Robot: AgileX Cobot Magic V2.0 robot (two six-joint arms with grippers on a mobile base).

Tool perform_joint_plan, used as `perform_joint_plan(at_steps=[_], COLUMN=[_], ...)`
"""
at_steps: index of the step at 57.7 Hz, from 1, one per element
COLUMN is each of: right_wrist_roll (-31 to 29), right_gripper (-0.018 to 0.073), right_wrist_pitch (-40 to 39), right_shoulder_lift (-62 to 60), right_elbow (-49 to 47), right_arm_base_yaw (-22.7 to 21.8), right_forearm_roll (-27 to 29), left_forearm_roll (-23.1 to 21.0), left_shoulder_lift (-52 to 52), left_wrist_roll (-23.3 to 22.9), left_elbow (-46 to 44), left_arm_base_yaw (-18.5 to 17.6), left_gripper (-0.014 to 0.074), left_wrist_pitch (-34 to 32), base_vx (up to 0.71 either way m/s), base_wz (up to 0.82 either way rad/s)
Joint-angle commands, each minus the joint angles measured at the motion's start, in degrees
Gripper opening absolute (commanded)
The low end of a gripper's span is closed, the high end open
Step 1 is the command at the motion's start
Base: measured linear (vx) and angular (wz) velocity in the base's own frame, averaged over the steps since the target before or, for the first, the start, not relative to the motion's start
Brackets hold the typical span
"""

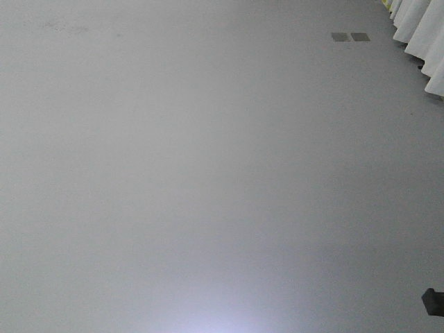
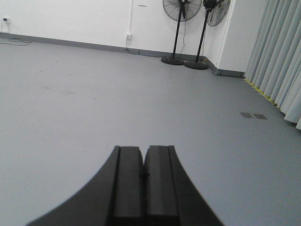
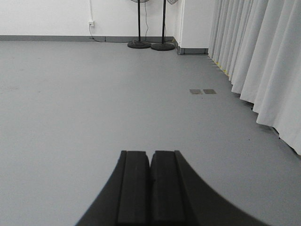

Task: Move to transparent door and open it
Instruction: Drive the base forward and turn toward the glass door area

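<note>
The transparent door is out of view in every frame. My left gripper [image 2: 143, 149] is shut and empty, its two black fingers pressed together, held level above bare grey floor. My right gripper [image 3: 151, 153] is likewise shut and empty above the grey floor. A small dark part of the robot [image 1: 433, 302] shows at the bottom right of the front view.
Grey floor [image 1: 208, 173] stretches ahead. White curtains [image 3: 263, 61] hang along the right side, also in the front view [image 1: 422, 35]. Two pedestal fans [image 2: 181, 33] stand at the far white wall. Two floor plates [image 3: 202, 91] lie near the curtains.
</note>
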Motion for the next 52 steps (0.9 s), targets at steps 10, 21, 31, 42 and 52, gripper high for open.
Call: perform_joint_plan(at_steps=[10, 21, 31, 42, 52], right_wrist_roll=[-0.33, -0.33, -0.33, -0.33, -0.33], right_gripper=[-0.0008, -0.0008, -0.0008, -0.0008, -0.0008], right_wrist_pitch=[-4.76, -4.76, -4.76, -4.76, -4.76], right_shoulder_lift=[-0.86, -0.86, -0.86, -0.86, -0.86], right_elbow=[0.83, 0.83, 0.83, 0.83, 0.83], right_arm_base_yaw=[0.13, 0.13, 0.13, 0.13, 0.13], right_forearm_roll=[-0.21, -0.21, -0.21, -0.21, -0.21], left_forearm_roll=[-0.52, -0.52, -0.52, -0.52, -0.52], left_shoulder_lift=[-0.13, -0.13, -0.13, -0.13, -0.13], left_wrist_roll=[-0.34, -0.34, -0.34, -0.34, -0.34], left_elbow=[1.34, 1.34, 1.34, 1.34, 1.34], left_arm_base_yaw=[-0.20, -0.20, -0.20, -0.20, -0.20], left_gripper=[-0.0006, -0.0006, -0.0006, -0.0006, -0.0006], left_wrist_pitch=[-4.49, -4.49, -4.49, -4.49, -4.49], base_vx=[0.00, 0.00, 0.00, 0.03, 0.10], base_wz=[0.00, 0.00, 0.00, -0.01, 0.00])
